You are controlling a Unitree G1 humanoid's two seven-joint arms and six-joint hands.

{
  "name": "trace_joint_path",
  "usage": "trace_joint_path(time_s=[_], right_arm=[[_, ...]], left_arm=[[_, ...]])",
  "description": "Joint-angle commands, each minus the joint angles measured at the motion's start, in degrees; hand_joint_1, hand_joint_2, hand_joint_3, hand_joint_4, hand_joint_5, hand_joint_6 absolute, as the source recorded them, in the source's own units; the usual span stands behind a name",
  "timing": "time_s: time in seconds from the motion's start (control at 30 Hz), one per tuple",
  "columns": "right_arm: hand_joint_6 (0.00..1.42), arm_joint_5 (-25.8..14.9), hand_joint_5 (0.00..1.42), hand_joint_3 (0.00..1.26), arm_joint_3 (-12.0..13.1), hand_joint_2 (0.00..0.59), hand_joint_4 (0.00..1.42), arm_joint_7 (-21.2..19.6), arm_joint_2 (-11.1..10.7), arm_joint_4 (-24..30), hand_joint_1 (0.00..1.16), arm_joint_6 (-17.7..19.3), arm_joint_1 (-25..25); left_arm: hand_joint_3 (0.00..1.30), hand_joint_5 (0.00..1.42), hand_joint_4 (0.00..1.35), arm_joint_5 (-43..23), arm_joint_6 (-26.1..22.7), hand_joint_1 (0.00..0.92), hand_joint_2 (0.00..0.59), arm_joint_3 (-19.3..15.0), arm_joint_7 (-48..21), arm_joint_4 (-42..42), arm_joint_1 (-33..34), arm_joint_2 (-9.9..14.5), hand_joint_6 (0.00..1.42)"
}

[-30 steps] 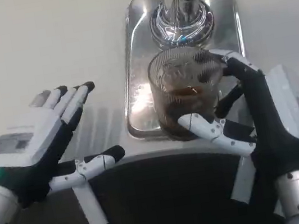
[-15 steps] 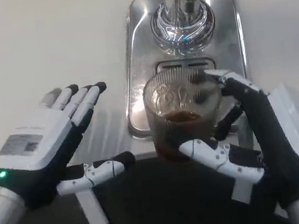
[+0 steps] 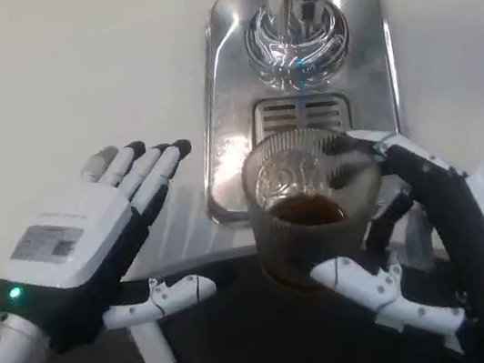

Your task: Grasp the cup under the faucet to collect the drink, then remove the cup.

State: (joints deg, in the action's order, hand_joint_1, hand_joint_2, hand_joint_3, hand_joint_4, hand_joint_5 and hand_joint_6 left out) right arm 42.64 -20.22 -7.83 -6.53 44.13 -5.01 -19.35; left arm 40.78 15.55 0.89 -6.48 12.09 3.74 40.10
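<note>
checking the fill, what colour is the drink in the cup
Dark brown, seen in the head view inside the clear ribbed cup.

One cup [image 3: 307, 213], apparently one faucet [image 3: 295, 21]

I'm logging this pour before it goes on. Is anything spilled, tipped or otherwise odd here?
Nothing stands out. The right hand holds the ribbed glass cup upright with dark drink inside, near the front edge of the steel drip tray. No spill shows. The left hand is open beside it.
</note>
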Motion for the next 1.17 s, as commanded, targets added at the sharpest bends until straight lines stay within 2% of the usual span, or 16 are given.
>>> trace_joint_path(time_s=[0.03,0.27,0.47,0.57,0.77,1.17], right_arm=[[1.22,0.8,0.91,0.82,-1.2,0.261,0.85,0.1,0.4,4.2,1.16,2.9,-3.3],[1.21,2.7,0.91,0.83,-2.9,0.259,0.86,1.2,0.7,7.1,1.16,3.4,-6.4],[1.21,3.6,0.91,0.84,-3.3,0.255,0.86,2.5,0.7,9.1,1.16,3.6,-7.7],[1.21,3.4,0.91,0.84,-2.7,0.253,0.86,3.0,0.9,9.9,1.16,3.4,-8.3],[1.21,1.7,0.91,0.84,-0.3,0.255,0.86,5.4,1.4,10.1,1.16,2.4,-6.4],[1.19,1.9,0.91,0.84,-0.4,0.252,0.87,6.6,2.3,10.8,1.16,3.3,-7.3]], left_arm=[[0.0,0.0,0.0,-0.3,0.0,0.018,0.133,0.5,-0.9,1.3,-1.5,-0.5,0.0],[0.0,0.0,0.0,-0.6,0.0,0.017,0.128,0.3,-1.2,2.5,-2.0,-1.0,0.0],[0.0,0.0,0.0,-0.7,0.0,0.016,0.126,0.4,-1.4,3.0,-2.3,-1.2,0.0],[0.0,0.0,0.0,-0.8,-0.1,0.016,0.125,0.2,-1.5,3.3,-2.7,-1.3,0.0],[0.0,0.0,0.0,-0.8,-0.2,0.016,0.124,0.3,-1.7,3.4,-2.7,-1.8,0.0],[0.0,0.0,0.0,-1.2,-0.1,0.016,0.124,0.4,-2.1,2.5,-1.9,-2.0,0.0]])
